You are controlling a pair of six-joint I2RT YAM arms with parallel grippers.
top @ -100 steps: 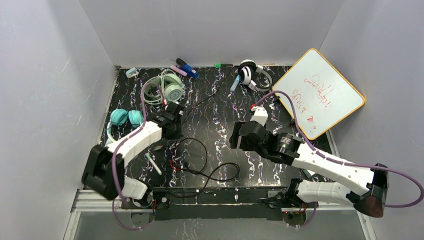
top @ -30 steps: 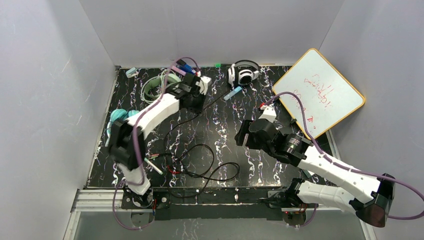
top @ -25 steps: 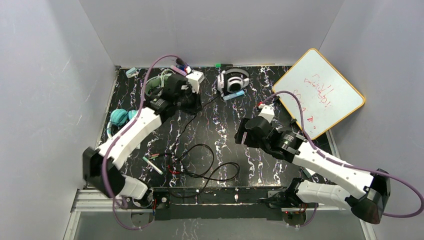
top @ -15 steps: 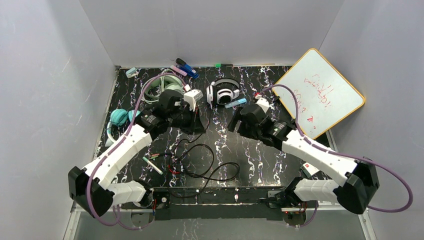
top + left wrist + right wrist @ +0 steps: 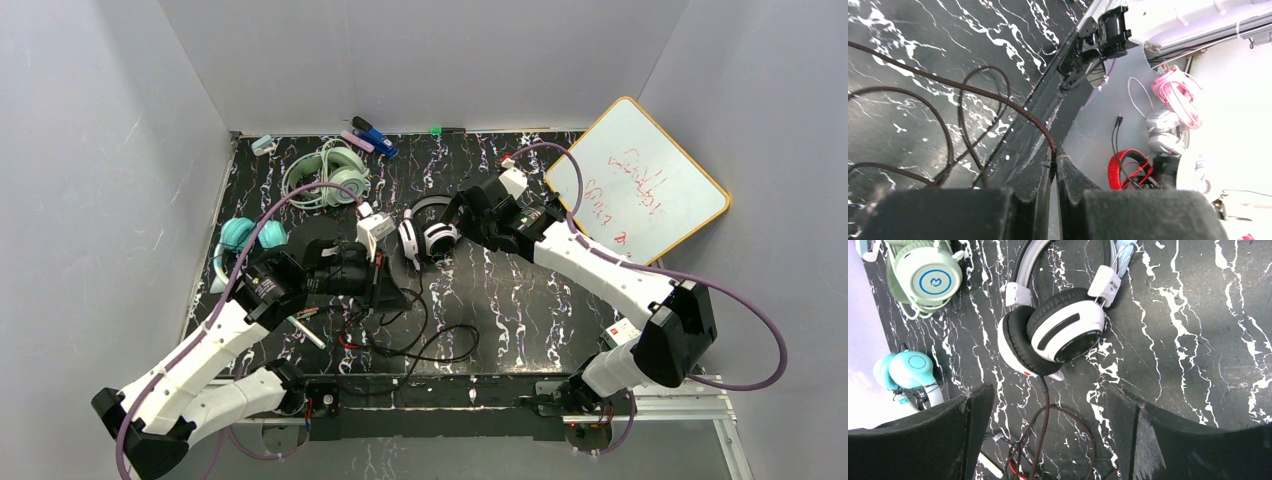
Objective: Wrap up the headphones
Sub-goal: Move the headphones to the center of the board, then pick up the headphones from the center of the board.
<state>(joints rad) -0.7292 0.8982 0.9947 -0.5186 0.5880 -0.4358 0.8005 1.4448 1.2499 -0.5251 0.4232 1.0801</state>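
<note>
Black-and-white headphones (image 5: 1053,335), cups together, nearer centre

Whiteboard (image 5: 640,185) at right, markers (image 5: 372,137) at far edge

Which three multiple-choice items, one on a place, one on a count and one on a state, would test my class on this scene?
1. The black-and-white headset lies:
A) near the middle of the table
B) in its far left corner
C) off the table

2. Headsets on the table:
A) two
B) three
C) five

3. The left gripper is:
A) open and empty
B) shut on the dark braided cable
C) shut on a pen

Key:
1 A: the top view shows it lying centrally.
2 B: the black-and-white one, the mint-green headset and the teal headset.
3 B: the left wrist view shows it closed on the cable.
</note>
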